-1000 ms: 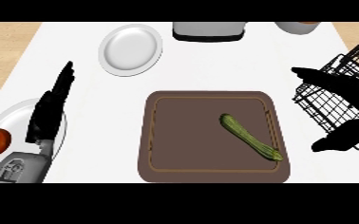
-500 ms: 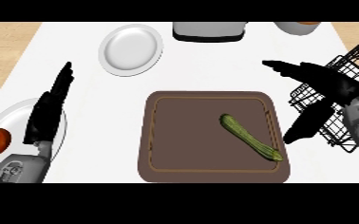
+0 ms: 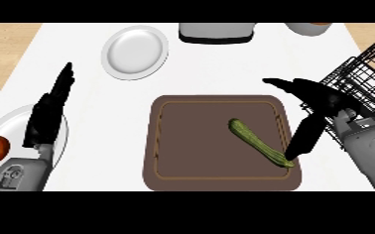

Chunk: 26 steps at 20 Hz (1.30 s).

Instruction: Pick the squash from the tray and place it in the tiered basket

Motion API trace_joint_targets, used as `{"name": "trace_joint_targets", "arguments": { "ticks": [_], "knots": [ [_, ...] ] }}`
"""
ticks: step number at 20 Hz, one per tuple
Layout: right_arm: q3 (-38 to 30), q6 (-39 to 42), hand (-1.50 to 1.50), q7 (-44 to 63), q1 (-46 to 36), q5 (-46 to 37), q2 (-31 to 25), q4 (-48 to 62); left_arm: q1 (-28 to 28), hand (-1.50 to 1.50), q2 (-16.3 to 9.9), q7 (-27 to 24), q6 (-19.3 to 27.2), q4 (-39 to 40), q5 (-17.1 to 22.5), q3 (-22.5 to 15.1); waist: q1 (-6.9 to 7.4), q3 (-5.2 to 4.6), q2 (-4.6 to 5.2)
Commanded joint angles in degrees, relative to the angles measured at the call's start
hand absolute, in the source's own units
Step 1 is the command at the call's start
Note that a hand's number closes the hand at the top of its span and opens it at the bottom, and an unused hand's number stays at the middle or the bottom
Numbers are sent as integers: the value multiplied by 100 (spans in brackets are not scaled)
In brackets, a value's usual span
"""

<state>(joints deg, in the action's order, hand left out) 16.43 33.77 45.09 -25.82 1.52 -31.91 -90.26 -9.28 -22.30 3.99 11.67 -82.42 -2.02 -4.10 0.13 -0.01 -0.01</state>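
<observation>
A long green squash (image 3: 257,142) lies diagonally on the brown tray (image 3: 190,144), toward its right side. My right hand (image 3: 316,110) hangs over the tray's right edge, open, with straight fingers stretched out to the left and the thumb pointing down toward the squash's near end. Whether the thumb touches the squash I cannot tell. The black wire tiered basket (image 3: 353,84) stands at the right edge, partly behind the right forearm. My left hand (image 3: 50,110) rests open at the left, fingers pointing up.
A white plate (image 3: 134,52) sits at the back left. A grey appliance (image 3: 217,31) and a bowl (image 3: 309,28) stand along the back edge. Another white plate (image 3: 15,124) with something red on it lies under my left forearm.
My right hand has moved left from the basket to over the tray's right edge, its thumb now down by the squash's near end. The left hand and squash have not moved.
</observation>
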Motion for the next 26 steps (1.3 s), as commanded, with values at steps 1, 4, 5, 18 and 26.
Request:
{"name": "trace_joint_targets", "arguments": {
  "ticks": [1,4,5,18,26],
  "knots": [
    [-88,301,-150,84,-86,-354,291,189,-41,0,367,-39,167,104,-330,-54,1,0,2],
    [-65,413,-150,-47,94,-616,344,156,-314,0,38,-67,-302,434,-103,392,-10,0,3],
    [14,249,-150,-162,352,-789,444,-4,293,0,145,-317,-204,-54,-197,249,6,1,-3],
    [165,220,-150,-660,814,-2383,819,-488,32,0,353,-83,-536,-10,-395,583,-7,1,3],
    [146,444,-150,-484,1093,-2796,1308,-470,172,0,658,139,-534,-417,-727,499,-2,2,-1]
  ]
}}
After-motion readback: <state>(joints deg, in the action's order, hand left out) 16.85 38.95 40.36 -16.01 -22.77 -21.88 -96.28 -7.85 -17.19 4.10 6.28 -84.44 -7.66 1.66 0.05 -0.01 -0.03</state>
